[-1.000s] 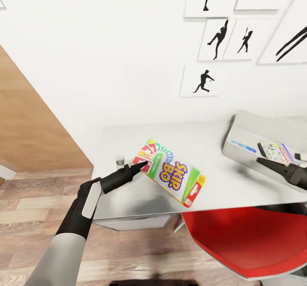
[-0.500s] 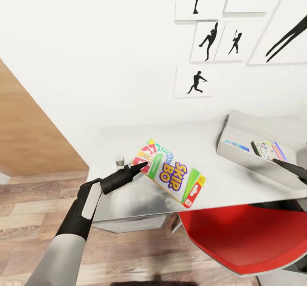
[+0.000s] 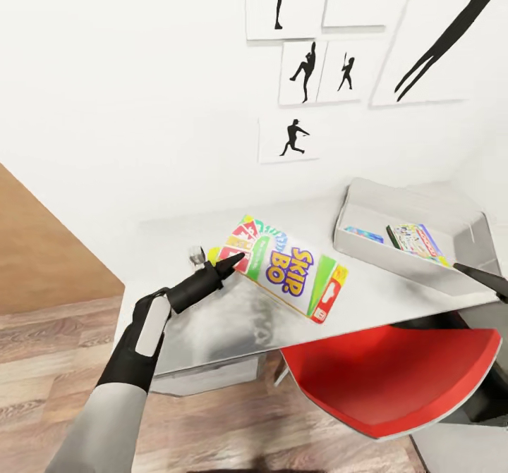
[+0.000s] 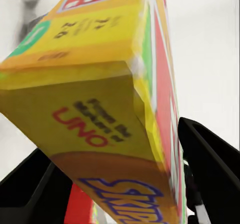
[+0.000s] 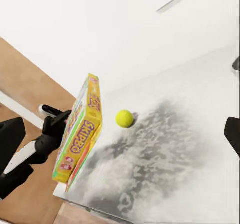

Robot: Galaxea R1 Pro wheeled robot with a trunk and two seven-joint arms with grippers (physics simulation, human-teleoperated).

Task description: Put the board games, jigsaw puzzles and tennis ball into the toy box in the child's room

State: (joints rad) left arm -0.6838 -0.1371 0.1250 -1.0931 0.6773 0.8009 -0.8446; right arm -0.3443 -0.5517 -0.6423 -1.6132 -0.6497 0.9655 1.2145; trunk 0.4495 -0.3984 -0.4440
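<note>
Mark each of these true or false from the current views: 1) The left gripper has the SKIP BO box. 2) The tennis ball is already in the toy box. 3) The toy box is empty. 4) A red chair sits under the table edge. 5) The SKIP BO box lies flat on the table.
1) True: the left gripper is shut on the SKIP BO box.
2) False: the tennis ball rests on the table.
3) False: the toy box holds a colourful flat item.
4) True: the red chair is there.
5) False: the right wrist view shows it lifted and tilted on edge.
</note>
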